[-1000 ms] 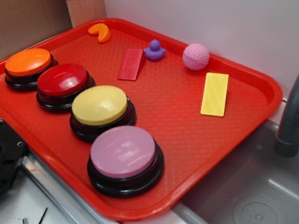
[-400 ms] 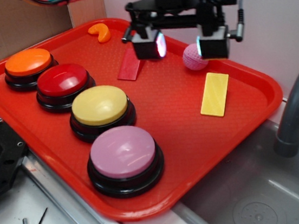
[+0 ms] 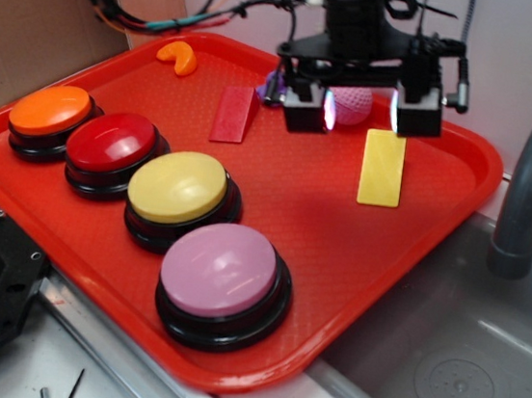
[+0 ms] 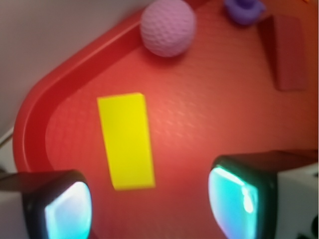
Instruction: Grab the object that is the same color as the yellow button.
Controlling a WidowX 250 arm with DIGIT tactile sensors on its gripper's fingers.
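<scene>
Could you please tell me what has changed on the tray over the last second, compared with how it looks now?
The hand has come into view from the top left and travelled right across the back of the tray. It now hangs open beside the yellow block, gripping nothing. The block, the yellow button, the pink ball and the red block have stayed put.

Yellow block (image 3: 382, 168), red tray (image 3: 339, 237)
</scene>
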